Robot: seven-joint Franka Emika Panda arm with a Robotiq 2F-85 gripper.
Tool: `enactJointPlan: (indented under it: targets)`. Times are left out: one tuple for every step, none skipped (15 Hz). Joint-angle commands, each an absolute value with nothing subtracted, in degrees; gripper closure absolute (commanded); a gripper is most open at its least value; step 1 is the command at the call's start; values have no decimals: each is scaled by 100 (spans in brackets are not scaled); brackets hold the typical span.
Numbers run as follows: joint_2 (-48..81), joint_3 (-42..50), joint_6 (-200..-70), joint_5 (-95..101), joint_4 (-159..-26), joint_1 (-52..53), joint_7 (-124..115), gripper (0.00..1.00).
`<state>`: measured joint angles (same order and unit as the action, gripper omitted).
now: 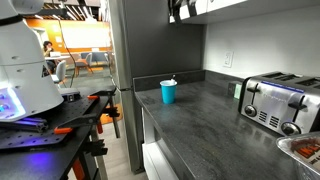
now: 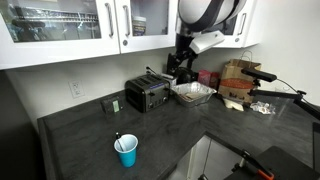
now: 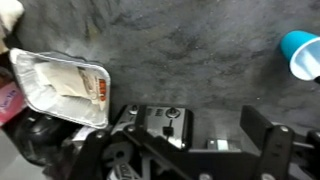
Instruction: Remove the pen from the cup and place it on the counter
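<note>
The teal-blue cup (image 1: pixel 167 92) stands on the dark grey counter (image 1: pixel 205 125) near its end edge, and it shows in the other exterior view too (image 2: pixel 126 151). The dark pen (image 1: pixel 172 82) stands in it with its light end above the rim, leaning on the rim (image 2: pixel 118 139). In the wrist view the cup (image 3: pixel 303 53) is at the right edge and the pen cannot be made out. My gripper (image 2: pixel 180 68) hangs high above the toaster and foil tray, far from the cup. Its fingers (image 3: pixel 190 140) are wide apart and empty.
A chrome toaster (image 2: pixel 147 94) stands by the back wall, with a foil tray (image 2: pixel 192 93) of food beside it; both show in the wrist view, the toaster (image 3: pixel 165 125) and the tray (image 3: pixel 62 85). White cabinets (image 2: pixel 70 30) hang above. A black workbench with orange parts (image 1: pixel 55 125) stands beyond the counter end.
</note>
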<state>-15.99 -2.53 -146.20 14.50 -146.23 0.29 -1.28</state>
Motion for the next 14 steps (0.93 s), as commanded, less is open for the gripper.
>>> enactJointPlan:
  targets:
    - [-746, -393, -15492, 1117, -14626, 414, 197, 0]
    - [-426, -462, -15728, 1028, -14581, 540, 283, 0]
    - [-90, -524, -15901, 997, -14495, 606, 327, 0]
    - [240, -596, -16054, 995, -14399, 664, 396, 0]
    - [580, -651, -16154, 1005, -14270, 707, 464, 0]
    - [840, -730, -16184, 869, -14150, 753, 602, 0]
    - [1148, -853, -16185, 685, -13996, 761, 828, 0]
    - [1369, -1013, -16135, 539, -13854, 751, 1036, 0]
    - [1571, -1054, -16041, 603, -13701, 771, 1027, 0]
    - [1613, -1091, -15975, 690, -13649, 814, 1046, 0]
    - [1690, -1165, -15861, 653, -13573, 782, 1122, 0]
    - [1656, -1097, -16076, 701, -13704, 838, 890, 0]
    - [1730, -1125, -16067, 700, -13638, 840, 922, 0]
    - [1749, -1128, -16061, 701, -13612, 835, 944, 0]
